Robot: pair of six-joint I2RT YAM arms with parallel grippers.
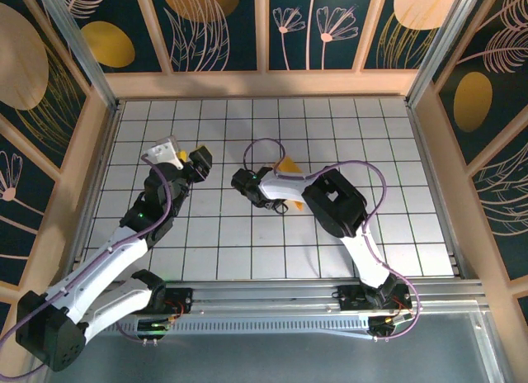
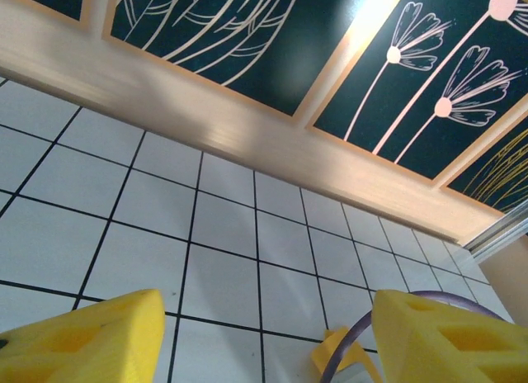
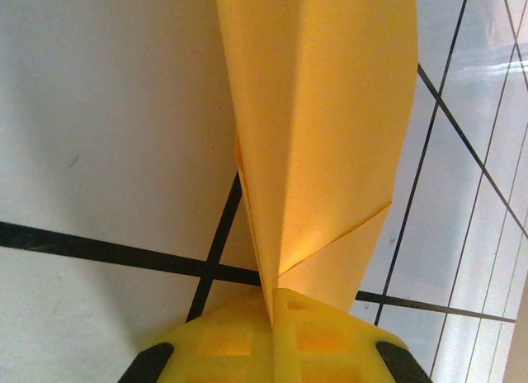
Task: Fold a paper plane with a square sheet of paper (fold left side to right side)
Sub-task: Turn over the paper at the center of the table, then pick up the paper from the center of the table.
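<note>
- Right gripper is clamped shut on one end of the paper plane, near the middle of the table
- Left gripper, further left, is held open and empty
- If tugged, the thin paper could be torn or slipped loose, and its creases sprung

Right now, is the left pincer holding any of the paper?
No, the left pincer stands wide open above the white tiles, with nothing gripped in it.
</note>
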